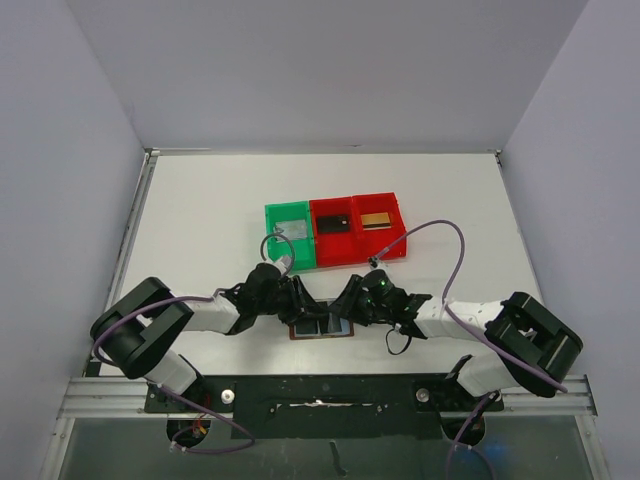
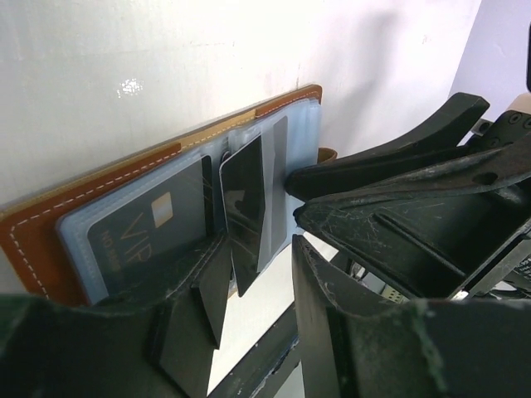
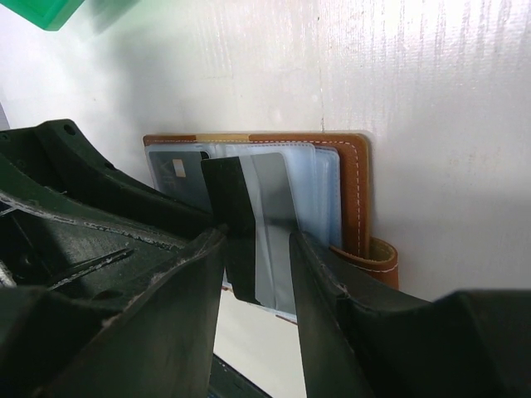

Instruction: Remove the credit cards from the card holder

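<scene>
The brown card holder (image 1: 321, 335) (image 2: 33, 240) (image 3: 357, 191) lies open near the table's front edge. One black credit card (image 2: 245, 207) (image 3: 228, 215) stands tilted up from its middle beside a raised pale sleeve (image 3: 274, 215). A second black card (image 2: 149, 240) lies flat in the other sleeve. My left gripper (image 1: 305, 312) (image 2: 259, 249) is open, with the raised card's lower corner between its fingers, close to one of them. My right gripper (image 1: 350, 308) (image 3: 257, 236) reaches in from the other side. Its jaws are part open around the raised sleeve and card, and both fingers seem to touch them.
Behind the holder stand a green bin (image 1: 272, 250) and two red bins (image 1: 330, 252) (image 1: 398, 235) in a row. They hold a silver card (image 1: 290, 228), a black card (image 1: 335, 222) and a gold card (image 1: 376, 219). Both grippers crowd the holder, fingertips nearly meeting.
</scene>
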You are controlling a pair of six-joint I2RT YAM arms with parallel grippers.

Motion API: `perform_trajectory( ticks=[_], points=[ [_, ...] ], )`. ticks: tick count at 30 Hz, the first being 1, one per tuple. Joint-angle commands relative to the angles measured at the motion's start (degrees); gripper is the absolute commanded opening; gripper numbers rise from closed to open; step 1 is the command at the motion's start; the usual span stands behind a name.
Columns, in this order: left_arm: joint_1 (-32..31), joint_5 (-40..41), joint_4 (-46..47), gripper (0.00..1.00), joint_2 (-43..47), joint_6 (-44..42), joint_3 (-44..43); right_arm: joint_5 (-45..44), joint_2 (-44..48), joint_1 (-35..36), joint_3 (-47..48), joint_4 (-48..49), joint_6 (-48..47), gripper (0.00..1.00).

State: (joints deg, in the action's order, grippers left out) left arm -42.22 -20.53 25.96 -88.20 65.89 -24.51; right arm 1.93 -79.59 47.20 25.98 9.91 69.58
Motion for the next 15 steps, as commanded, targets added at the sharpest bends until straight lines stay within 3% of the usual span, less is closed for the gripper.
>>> perform_trajectory(
  ticks=[1,15],
  points=[
    [-0.6,-1.9,7.4,0.33,-0.7,2.9,0.2,-1.4,-1.5,-0.2,-2.3,-4.0,-0.4,0.39],
    [-0.9,6.8,-7.4,0.41,2.9,1.4,-1.5,-0.6,-2.3,-0.8,-3.4,-3.0,0.4,0.35]
  ],
)
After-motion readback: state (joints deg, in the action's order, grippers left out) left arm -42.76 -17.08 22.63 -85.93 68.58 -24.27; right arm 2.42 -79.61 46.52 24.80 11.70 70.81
